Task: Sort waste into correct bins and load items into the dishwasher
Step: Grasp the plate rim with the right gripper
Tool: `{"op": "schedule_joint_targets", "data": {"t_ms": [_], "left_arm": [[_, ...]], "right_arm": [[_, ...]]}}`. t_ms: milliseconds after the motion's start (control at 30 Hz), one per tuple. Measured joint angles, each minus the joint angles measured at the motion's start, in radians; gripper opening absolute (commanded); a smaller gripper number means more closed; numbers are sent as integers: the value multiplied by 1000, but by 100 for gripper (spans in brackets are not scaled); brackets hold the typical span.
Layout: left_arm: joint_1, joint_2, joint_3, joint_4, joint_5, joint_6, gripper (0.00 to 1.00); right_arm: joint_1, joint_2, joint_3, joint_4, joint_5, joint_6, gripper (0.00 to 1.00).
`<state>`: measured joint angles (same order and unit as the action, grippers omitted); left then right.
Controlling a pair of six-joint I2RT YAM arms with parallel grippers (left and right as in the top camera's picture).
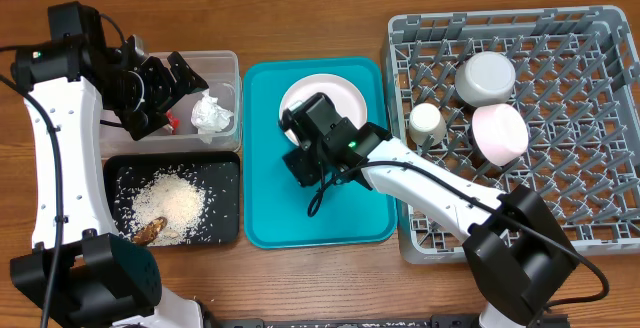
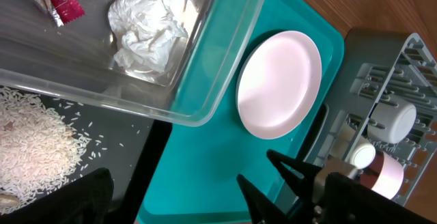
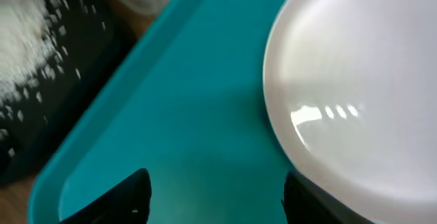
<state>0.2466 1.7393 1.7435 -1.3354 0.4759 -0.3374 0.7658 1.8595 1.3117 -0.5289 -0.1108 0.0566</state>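
The right gripper (image 3: pixel 215 200) hangs open and empty over the teal tray (image 3: pixel 184 115), just beside the white plate (image 3: pixel 355 101) that lies at the tray's far end. The left gripper (image 1: pixel 180 90), fingers also apart, hovers over the clear bin (image 1: pixel 228 63) left of the tray, beside a crumpled napkin (image 1: pixel 210 114).

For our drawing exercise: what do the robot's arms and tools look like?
The left arm and right arm have white links, black joints, black cables; the right carries a green light. The left tool and right tool are black and pointed.
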Motion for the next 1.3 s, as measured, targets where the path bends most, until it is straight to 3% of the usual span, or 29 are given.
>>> {"op": "schedule_joint_targets", "data": {"t_ms": [100, 167, 433, 467, 600, 700, 1300], "left_arm": [[0, 0, 0, 0, 0, 0, 100], [0, 0, 0, 0, 0, 0, 100], [0, 0, 0, 0, -10, 0, 100], [0, 0, 0, 0, -17, 0, 100], [0, 0, 0, 0, -48, 0, 100], [0, 0, 0, 0, -69, 0, 100], [0, 0, 0, 0, -91, 0, 100]], "right_arm": [[0, 0, 0, 65, -47, 0, 81], [0, 0, 0, 92, -94, 5, 98], [-9, -3, -1, 118, -161, -2, 100], [-12, -3, -1, 120, -163, -3, 97], [-19, -3, -1, 155, -126, -14, 54], [-19, -3, -1, 167, -47, -5, 29], [-20, 15, -2, 209, 101, 40, 29]]}}
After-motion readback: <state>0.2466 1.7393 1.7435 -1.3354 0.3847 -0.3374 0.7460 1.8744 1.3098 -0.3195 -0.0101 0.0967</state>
